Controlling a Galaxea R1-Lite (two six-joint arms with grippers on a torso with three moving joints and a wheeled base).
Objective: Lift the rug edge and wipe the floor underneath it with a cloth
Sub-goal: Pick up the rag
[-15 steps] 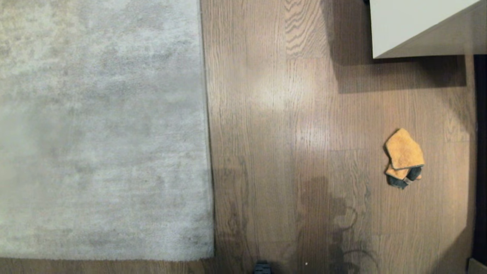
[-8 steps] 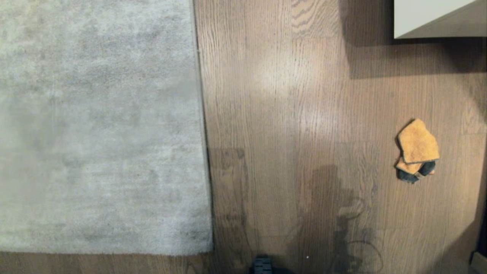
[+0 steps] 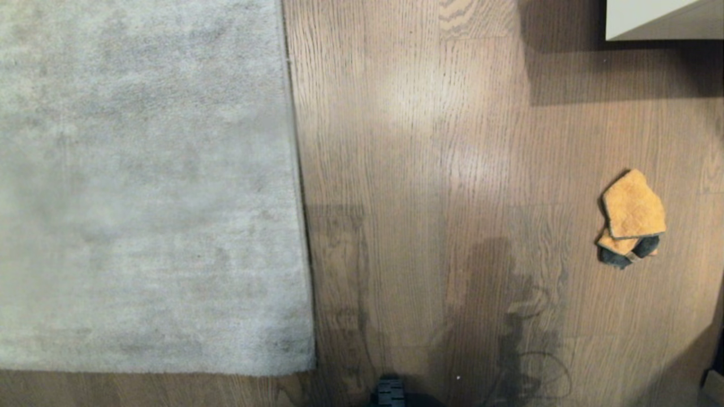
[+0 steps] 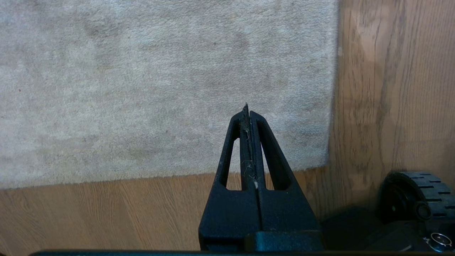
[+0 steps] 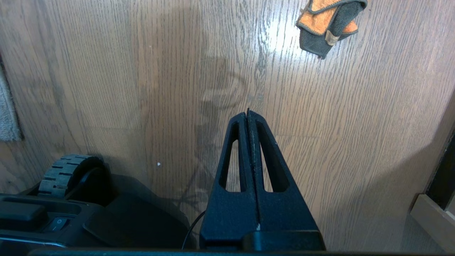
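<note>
Rug edge runs as a straight border up and down the head view, left of centre, ending in a squared corner near the bottom; the rug is pale grey, mottled, short-pile, lying flat w/ no backing showing. Its long border runs away from the robot, and the near edge runs crosswise toward the robot's left. Floor is brown wood-grain plank w/ a slight sheen and a bright glare patch mid-frame; planks run the same way as the long border.

Cloth sits on bare floor at the robot's right, well apart from the rug: small orange-tan rag, folded loosely, dark grey underside and a small tag poking out at its near end. Its long axis runs roughly front-to-back, slightly tilted.

Left hand hangs above the rug near the corner, black fingers pressed together, holding nothing; bits of lint cling along the seam. Right hand hangs over bare floor, fingers likewise pressed together and empty, w/ the cloth ahead of it and off to one side, not touching.

Pale furniture block shows at far right, casting a shadow on the planks. A ribbed black wheel of the robot's base peeks in at the bottom edge, and the robot's shadow falls across the floor between rug and cloth. Nothing lies between the right hand and the floor beneath it.
</note>
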